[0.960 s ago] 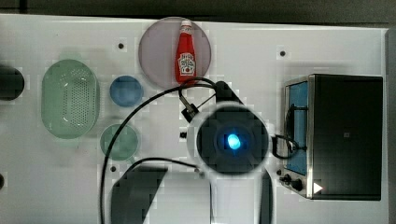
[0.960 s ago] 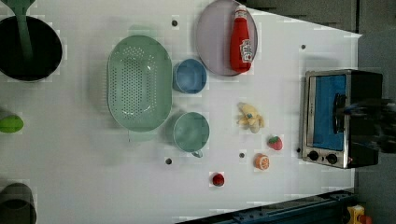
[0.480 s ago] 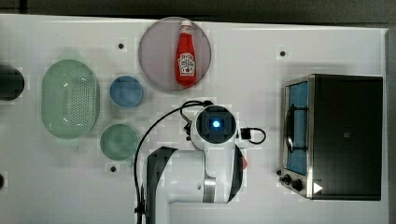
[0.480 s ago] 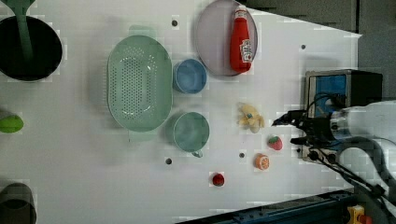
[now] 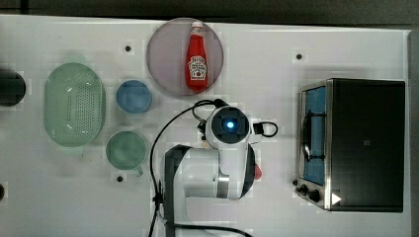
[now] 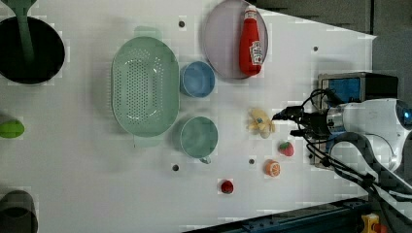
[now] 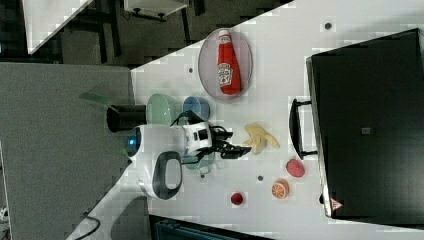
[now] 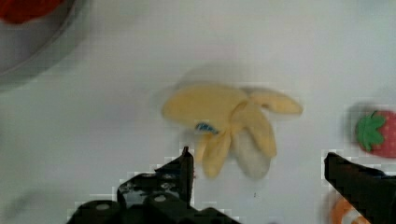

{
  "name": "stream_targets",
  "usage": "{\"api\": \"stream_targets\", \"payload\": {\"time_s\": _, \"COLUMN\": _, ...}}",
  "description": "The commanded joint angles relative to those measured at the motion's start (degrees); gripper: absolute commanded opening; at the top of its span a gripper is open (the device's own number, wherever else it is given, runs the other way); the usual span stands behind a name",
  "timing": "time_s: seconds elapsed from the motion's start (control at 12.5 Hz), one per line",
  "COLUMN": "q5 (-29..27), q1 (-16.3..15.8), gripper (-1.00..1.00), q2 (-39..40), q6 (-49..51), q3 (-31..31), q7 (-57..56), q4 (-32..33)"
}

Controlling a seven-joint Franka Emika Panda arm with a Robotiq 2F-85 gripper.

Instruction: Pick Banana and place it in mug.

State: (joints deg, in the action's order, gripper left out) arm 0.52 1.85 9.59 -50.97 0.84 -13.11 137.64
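Left view | claw [image 6: 285, 124] wide beside banana [image 6: 260, 123] | strawberry [image 6: 286, 148], orange [image 6: 272, 168] near

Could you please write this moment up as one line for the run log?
phase: approach | gripper: open, empty, above banana | banana: on table, not grasped | mug: empty | next: likely lower and grip

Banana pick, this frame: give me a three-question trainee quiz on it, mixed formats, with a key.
1. True or false: the gripper is shut on the banana.
2. What lies on the round plate? A) ketchup bottle B) strawberry C) banana
3. Fill in: the mug holds ____.

Key: 1 false, it is open and the banana lies free on the table. 2 A, the ketchup bottle. 3 nothing.
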Motion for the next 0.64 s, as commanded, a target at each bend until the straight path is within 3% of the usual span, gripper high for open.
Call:
{"api": "stream_targets", "payload": {"time_s": 0.08, "q5": -0.6, "q1": -0.3, "gripper": 1.0, "q2": 4.1, "q6": -5.1, "q3": -0.6, "q7": -3.4, "q4": 0.3}}
{"api": "stream_targets", "payload": {"time_s": 0.56, "q5": -0.4, "q1": -0.4, "gripper": 1.0, "q2": 12.7, "q6": -17.3, "q3": -0.3, "q7": -3.4, "q4": 0.8}}
{"api": "stream_targets", "payload": {"time_s": 0.64, "q5": -0.4, "q1": -0.3, "gripper": 0.7, "q2": 13.2, "q6": -17.3, "q3": -0.1, "q7": -3.4, "q4": 0.8}}
